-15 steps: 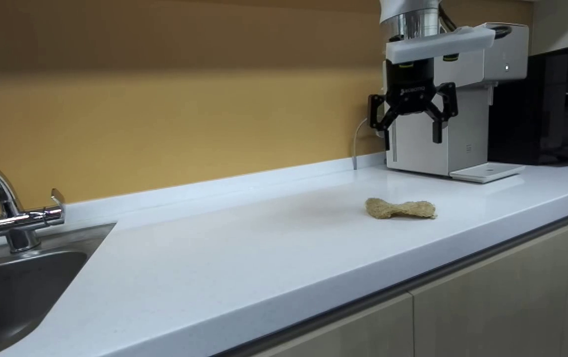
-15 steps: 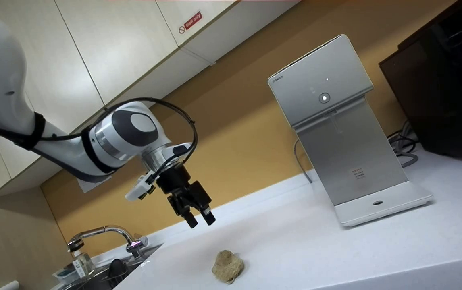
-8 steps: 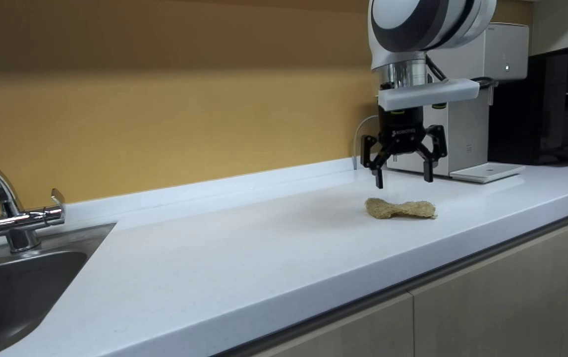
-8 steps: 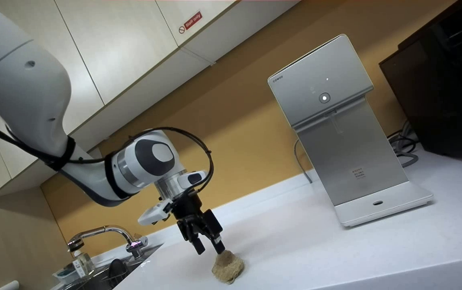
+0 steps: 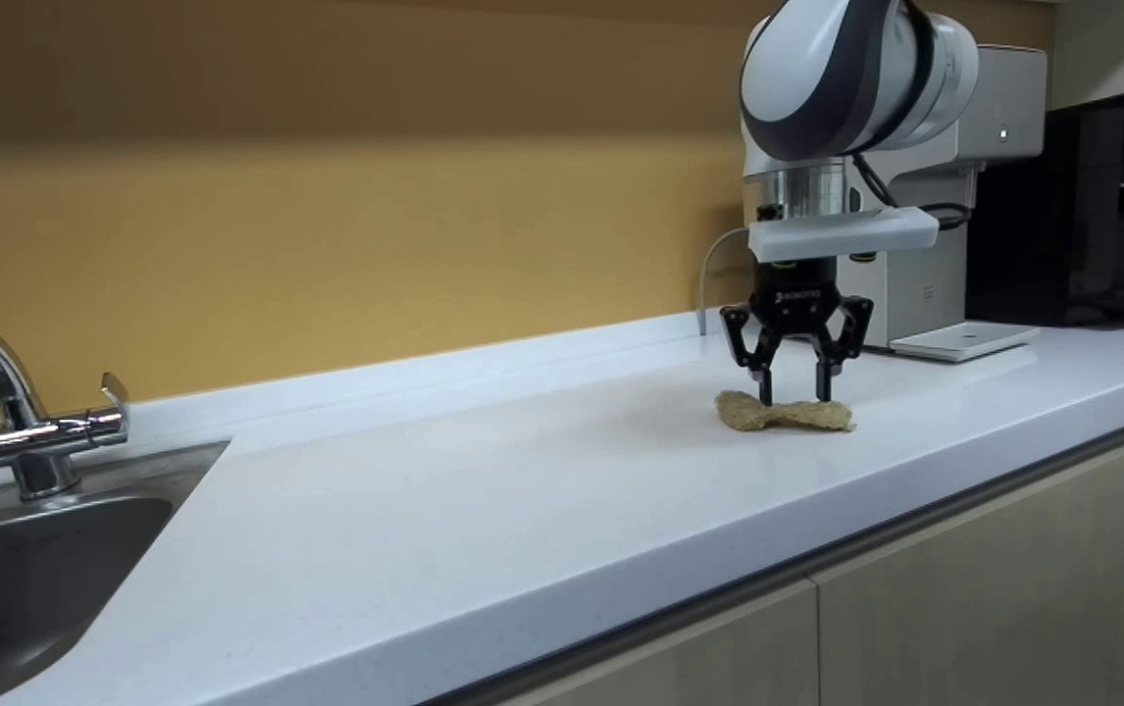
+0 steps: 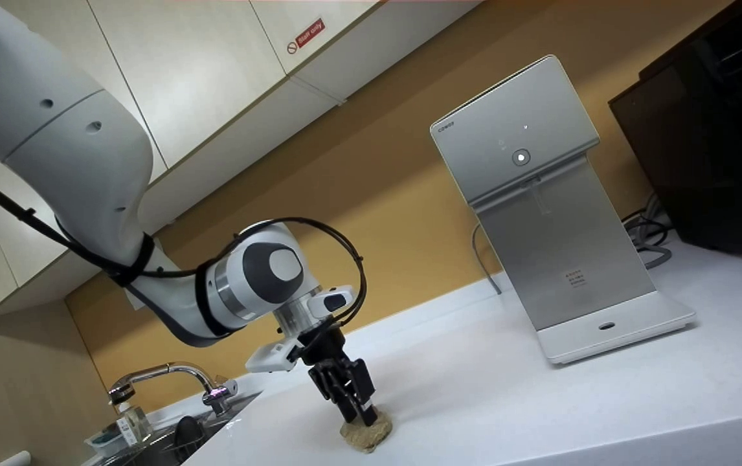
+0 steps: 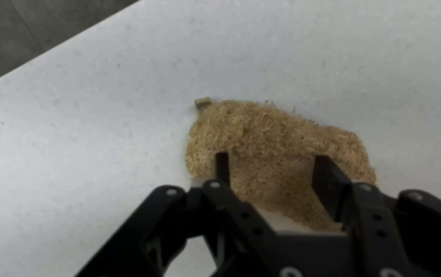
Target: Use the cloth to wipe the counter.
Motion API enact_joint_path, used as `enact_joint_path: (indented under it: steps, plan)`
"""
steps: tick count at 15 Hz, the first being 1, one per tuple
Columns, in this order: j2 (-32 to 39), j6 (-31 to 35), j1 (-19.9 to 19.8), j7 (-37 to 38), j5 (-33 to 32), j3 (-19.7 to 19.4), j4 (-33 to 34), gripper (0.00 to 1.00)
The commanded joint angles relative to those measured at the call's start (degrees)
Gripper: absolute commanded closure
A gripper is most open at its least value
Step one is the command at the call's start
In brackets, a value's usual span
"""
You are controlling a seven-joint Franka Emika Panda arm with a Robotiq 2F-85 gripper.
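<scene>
The cloth (image 5: pixel 797 417) is a tan, rough, lumpy piece lying on the white counter (image 5: pixel 484 490), pinched narrow in its middle. It also shows in the other exterior picture (image 6: pixel 366 440) and in the wrist view (image 7: pixel 266 129), with a small tag at one corner. My gripper (image 5: pixel 794 397) points down with both fingertips at the cloth's middle, also seen in an exterior view (image 6: pixel 359 422). In the wrist view the fingers (image 7: pixel 271 163) stand partly apart with cloth showing between them. The cloth is not visibly squeezed. How deep the tips reach is hard to tell.
A silver water dispenser (image 5: pixel 925 255) stands behind the gripper, with a black machine (image 5: pixel 1062 216) beyond it. A steel sink (image 5: pixel 62 579) with a chrome tap (image 5: pixel 42 446) is at the far end. The counter's front edge (image 7: pixel 62 46) shows in the wrist view. Cupboards (image 6: pixel 144 71) hang above.
My gripper has come down from above the counter to the cloth. Its fingers have moved closer together. The cloth has shifted slightly in an exterior view.
</scene>
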Motion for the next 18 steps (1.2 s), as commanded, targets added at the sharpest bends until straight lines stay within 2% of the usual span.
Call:
enact_joint_path:
  steps: [1, 5, 10, 14, 18]
  plan:
    - [1.5, 1.9, 1.4, 0.6, 2.2, -1.4, 1.2, 0.72]
    - [3.0, 2.9, 2.1, 0.2, 3.9, -1.6, 1.3, 0.98]
    - [5.4, 2.7, 2.5, 0.3, 3.2, -2.3, 1.8, 1.0]
    - [2.4, 3.0, 1.9, 4.7, -0.9, -5.6, -1.0, 1.0]
    - [-2.3, 2.8, 0.2, 12.6, -8.3, -10.4, -5.7, 1.0]
